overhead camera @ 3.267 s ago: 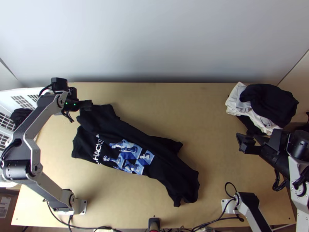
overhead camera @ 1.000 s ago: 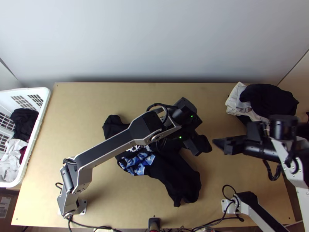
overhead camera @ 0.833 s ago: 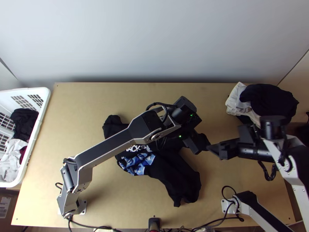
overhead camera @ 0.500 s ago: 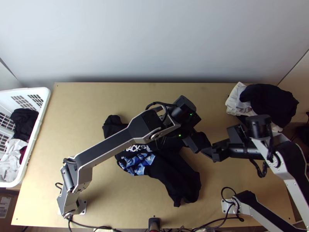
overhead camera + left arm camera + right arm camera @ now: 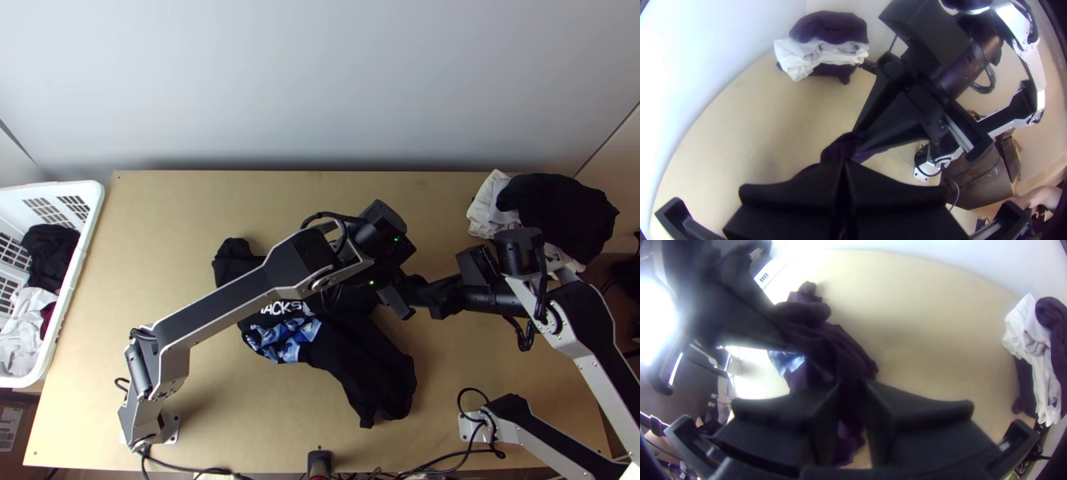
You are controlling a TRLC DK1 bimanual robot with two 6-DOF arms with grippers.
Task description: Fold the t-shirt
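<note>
Black t-shirt (image 5: 364, 360) is lying bunched; left gripper (image 5: 406, 299) is clamping one end, right gripper (image 5: 424, 298) is straddling cloth with fingers narrowly parted.

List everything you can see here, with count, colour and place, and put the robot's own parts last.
T-shirt: one, black with white lettering and blue print, bunched mid-table
Clothes pile: one, black and white, far right
Basket: one, white, left edge
Clothes in basket: several, black, white, dark red
Table: one, light wood, under the t-shirt
Wall: pale grey, behind
Cables: several, black, near edge
Arms: two, silver-grey and black, one each side
Left gripper: one, black, shut on the t-shirt
Right gripper: one, black, at the t-shirt beside the left gripper
</note>
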